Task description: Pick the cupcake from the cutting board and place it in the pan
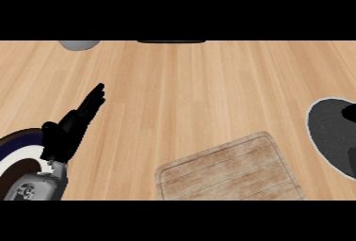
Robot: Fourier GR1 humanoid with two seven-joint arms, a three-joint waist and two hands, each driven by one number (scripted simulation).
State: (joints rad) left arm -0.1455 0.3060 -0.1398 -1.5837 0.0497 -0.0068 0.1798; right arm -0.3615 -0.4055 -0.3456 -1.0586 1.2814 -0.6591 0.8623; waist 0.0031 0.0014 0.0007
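Observation:
The wooden cutting board (230,172) lies at the lower middle, with nothing on its top. At the right edge sits the dark pan (327,132) with a pale grey rim, partly cut off by the view. A black shape over the pan at the right edge looks like part of my right hand (350,114); most of it is out of view. No cupcake shows anywhere. My left hand (66,134) rests at the left with straight fingers pointing up the counter, holding nothing.
A round plate with a dark blue and white rim (15,143) lies under my left forearm at the lower left. A grey rounded object (78,44) and a dark object (172,41) sit at the counter's far edge.

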